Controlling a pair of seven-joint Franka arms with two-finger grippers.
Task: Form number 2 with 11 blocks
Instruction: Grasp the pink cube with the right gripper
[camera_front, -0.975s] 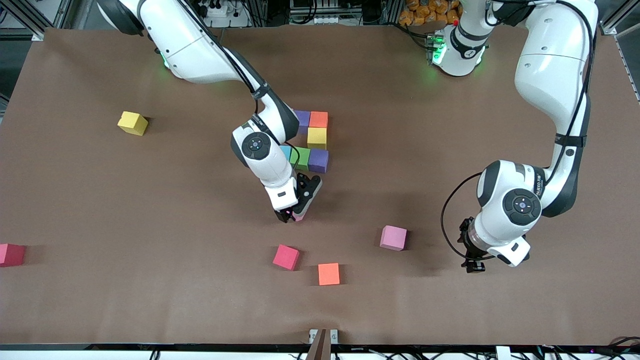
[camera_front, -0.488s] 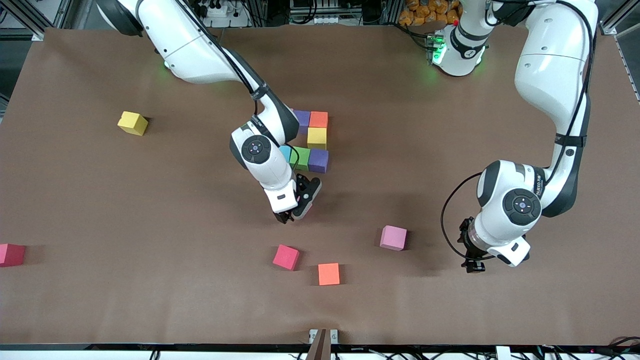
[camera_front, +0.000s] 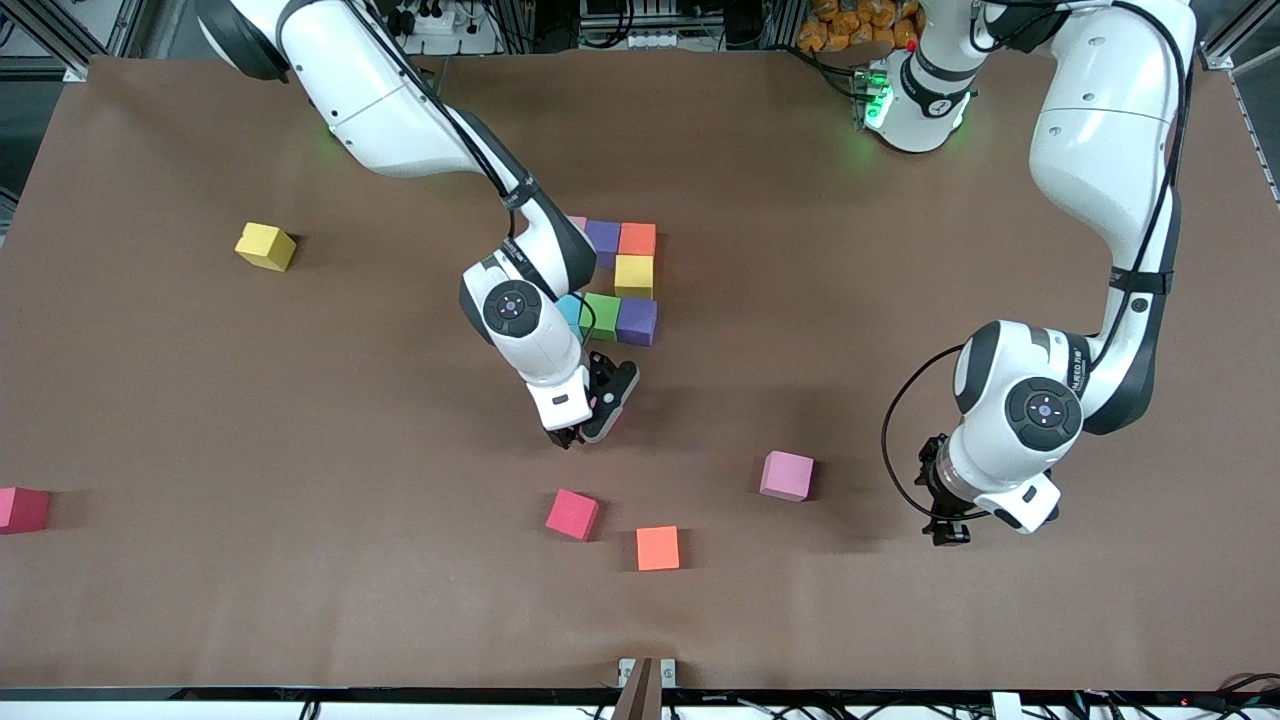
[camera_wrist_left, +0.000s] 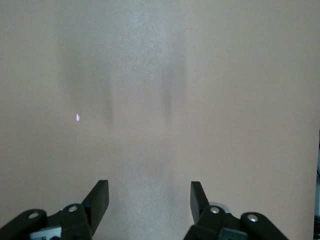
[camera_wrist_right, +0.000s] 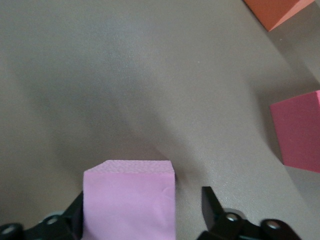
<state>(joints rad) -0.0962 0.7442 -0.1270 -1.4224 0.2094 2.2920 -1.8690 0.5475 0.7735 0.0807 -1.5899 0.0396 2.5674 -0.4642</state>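
Observation:
Several blocks form a group mid-table: purple (camera_front: 603, 236), orange (camera_front: 637, 238), yellow (camera_front: 633, 275), blue (camera_front: 571, 306), green (camera_front: 601, 315) and purple (camera_front: 637, 320). My right gripper (camera_front: 583, 432) is just nearer the camera than that group. It is open around a pink block (camera_wrist_right: 130, 202): one finger touches the block and a gap shows at the other finger (camera_wrist_right: 211, 202). Loose blocks lie around: pink (camera_front: 787, 475), crimson (camera_front: 572, 514), orange (camera_front: 657, 548), yellow (camera_front: 266, 245) and red (camera_front: 22, 507). My left gripper (camera_front: 946, 531) waits open over bare table toward the left arm's end, with nothing in it.
The brown table cover (camera_front: 300, 400) runs to every edge. The right arm's elbow hangs over part of the group and hides blocks there. A small bracket (camera_front: 645, 675) sits at the table edge nearest the camera.
The right gripper has shifted slightly and now covers the pink block in the front view. The left arm has not moved.

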